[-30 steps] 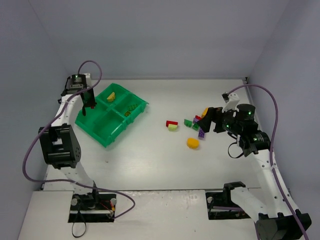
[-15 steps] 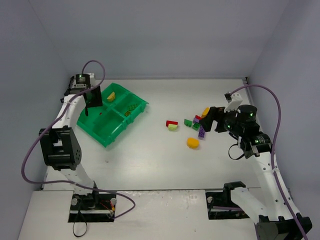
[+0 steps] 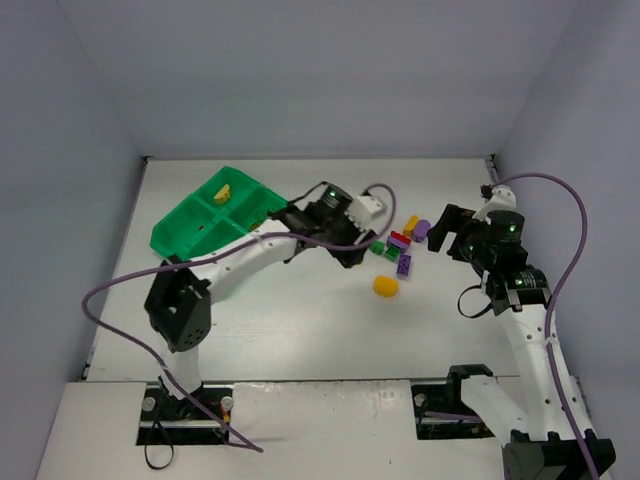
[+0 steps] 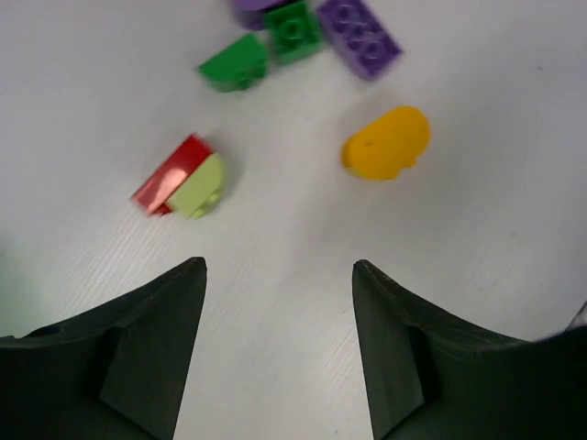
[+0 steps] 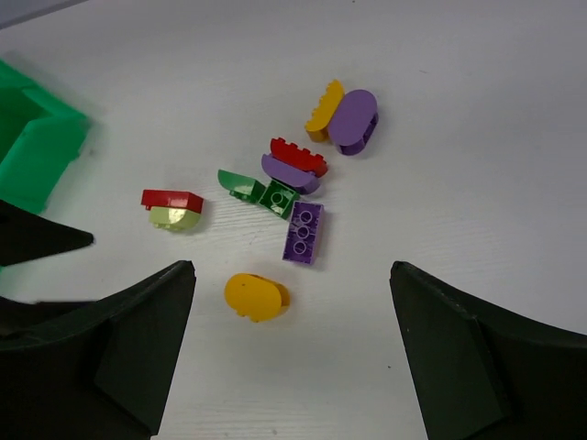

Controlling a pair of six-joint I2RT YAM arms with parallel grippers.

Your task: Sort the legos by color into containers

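The legos lie in a loose pile mid-table: a yellow rounded piece (image 3: 385, 286) (image 4: 387, 142) (image 5: 255, 296), a purple brick (image 3: 403, 264) (image 5: 304, 232), green bricks (image 4: 293, 27) (image 5: 275, 195), a red brick (image 5: 298, 156), and a red and lime pair (image 4: 179, 179) (image 5: 172, 206). My left gripper (image 3: 345, 258) (image 4: 279, 266) hovers open and empty just short of that pair. Open too and holding nothing, my right gripper (image 3: 440, 240) (image 5: 292, 268) hangs to the right of the pile. The green tray (image 3: 170, 235) with the containers sits back left, a yellow lego (image 3: 223, 192) in one compartment.
A yellow piece (image 5: 323, 110) and a purple rounded piece (image 5: 353, 121) lie at the pile's far side. The left arm stretches from the tray side across to the pile. A tray corner (image 5: 37, 151) shows at the right wrist view's left edge.
My left arm has swung from over the tray to the lego pile and its gripper has opened. The right gripper has drawn back slightly to the right.
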